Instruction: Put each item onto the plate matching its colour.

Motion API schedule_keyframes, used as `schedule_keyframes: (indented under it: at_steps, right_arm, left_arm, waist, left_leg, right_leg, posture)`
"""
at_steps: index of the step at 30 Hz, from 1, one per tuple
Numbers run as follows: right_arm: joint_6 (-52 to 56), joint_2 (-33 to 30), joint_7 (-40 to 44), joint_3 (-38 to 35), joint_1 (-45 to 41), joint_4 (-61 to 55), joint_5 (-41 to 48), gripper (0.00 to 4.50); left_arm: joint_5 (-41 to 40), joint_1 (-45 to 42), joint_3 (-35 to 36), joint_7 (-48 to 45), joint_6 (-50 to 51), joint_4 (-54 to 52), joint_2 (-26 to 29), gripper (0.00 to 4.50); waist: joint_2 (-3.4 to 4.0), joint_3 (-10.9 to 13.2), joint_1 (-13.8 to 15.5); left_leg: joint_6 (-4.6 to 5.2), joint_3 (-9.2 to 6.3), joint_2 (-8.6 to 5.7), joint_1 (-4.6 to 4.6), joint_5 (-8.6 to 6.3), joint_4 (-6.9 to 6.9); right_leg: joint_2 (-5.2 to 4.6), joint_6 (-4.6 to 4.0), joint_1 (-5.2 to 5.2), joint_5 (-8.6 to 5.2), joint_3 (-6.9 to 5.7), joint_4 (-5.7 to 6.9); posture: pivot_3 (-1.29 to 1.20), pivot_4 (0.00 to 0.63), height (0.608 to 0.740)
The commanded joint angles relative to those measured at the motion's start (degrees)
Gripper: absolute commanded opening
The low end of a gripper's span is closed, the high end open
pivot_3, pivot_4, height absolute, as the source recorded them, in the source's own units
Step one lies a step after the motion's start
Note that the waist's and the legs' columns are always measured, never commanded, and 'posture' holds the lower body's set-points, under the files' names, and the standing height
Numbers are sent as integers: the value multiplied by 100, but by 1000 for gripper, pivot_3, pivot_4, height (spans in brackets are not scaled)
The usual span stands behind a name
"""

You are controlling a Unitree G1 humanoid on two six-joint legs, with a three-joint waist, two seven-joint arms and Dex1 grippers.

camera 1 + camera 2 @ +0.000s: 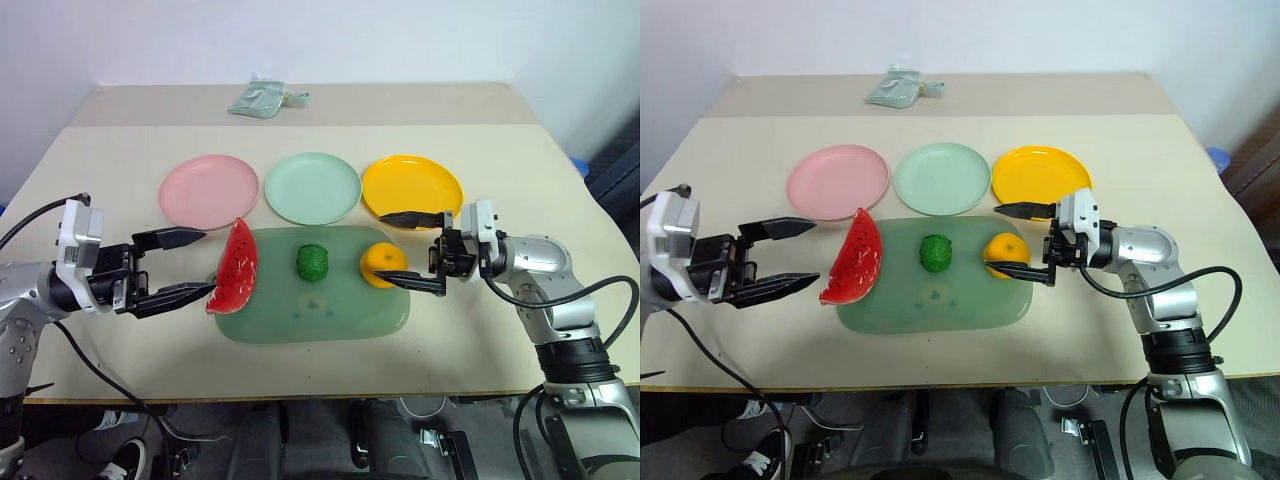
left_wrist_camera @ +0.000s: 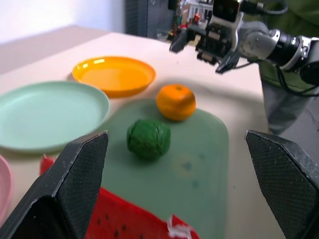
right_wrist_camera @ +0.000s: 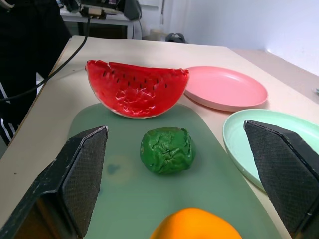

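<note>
Our left end effector [image 1: 178,265] is spread wide and empty, its fingers raised to the left of the watermelon wedge [image 1: 234,268] at the cutting board's [image 1: 320,315] left edge. Our right end effector [image 1: 412,249] is likewise released, bracketing the orange [image 1: 382,263] on the board's right. The dark-green lump [image 1: 312,262] sits between them. Behind the board, on the table [image 1: 120,160], lie the pink plate [image 1: 208,189], mint plate [image 1: 312,187] and yellow-orange plate [image 1: 410,183], all bare. A crumpled packet [image 1: 262,98] lies far back.
</note>
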Motion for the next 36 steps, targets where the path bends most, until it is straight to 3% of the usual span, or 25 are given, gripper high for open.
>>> schedule_keyframes:
  at_steps: [1,6,11,18,21,29,34,36]
  right_arm:
    - [-155,-42,-29,-150,-146,-46,-12,4474]
    - [-140,-106,-123,-236,-79,-220,30,4474]
    - [53,-215,-125,-338,-123,-374,211,4474]
    - [34,-114,-81,-281,-157,-267,190,4474]
    - [28,-99,12,-259,-224,-150,193,4474]
    - [-87,94,164,-109,-475,185,77,4474]
    - [-135,64,164,-146,-516,258,48,4474]
    - [-115,67,148,-156,-506,249,72,4474]
  left_arm:
    - [-81,-140,43,-111,-10,184,55,4500]
    - [38,-366,-98,-194,-209,532,-140,4500]
    - [-286,-624,182,-46,169,600,11,4500]
    - [275,-210,425,2686,1625,-469,237,4500]
    - [-420,-193,708,3421,2721,-1217,436,4500]
    - [-1618,-1570,515,5866,4591,-1800,4,4500]
    - [-1554,-1625,258,7085,5356,-2268,-313,4500]
    - [-1865,-1600,272,7469,5435,-2283,-778,4500]
  waist:
    - [0,0,0]
    - [0,0,9]
    - [-1,0,5]
    - [-2,0,-11]
    - [-4,1,7]
    - [-5,0,3]
    - [-6,0,-10]
    - [-2,-2,-2]
  left_leg:
    - [0,0,0,0,0,0]
    - [0,1,0,0,0,0]
    - [0,-1,0,-1,0,1]
    - [0,-2,1,4,0,-4]
    - [0,-2,0,2,0,-2]
    - [-1,-11,-2,10,0,2]
    - [-1,-11,-3,10,1,1]
    - [-2,-11,-4,10,1,1]
  right_leg:
    - [0,0,0,0,0,0]
    - [0,0,0,0,0,0]
    - [0,0,0,0,-1,1]
    - [-1,0,0,0,1,3]
    - [-4,1,1,0,2,2]
    - [-2,1,11,1,1,8]
    - [-2,1,11,0,3,6]
    - [-2,1,11,1,3,7]
  posture:
    - [0,150,740]
    - [0,150,740]
    - [0,150,740]
    - [0,150,740]
    - [0,150,740]
    - [0,150,740]
    - [0,150,740]
    - [0,150,740]
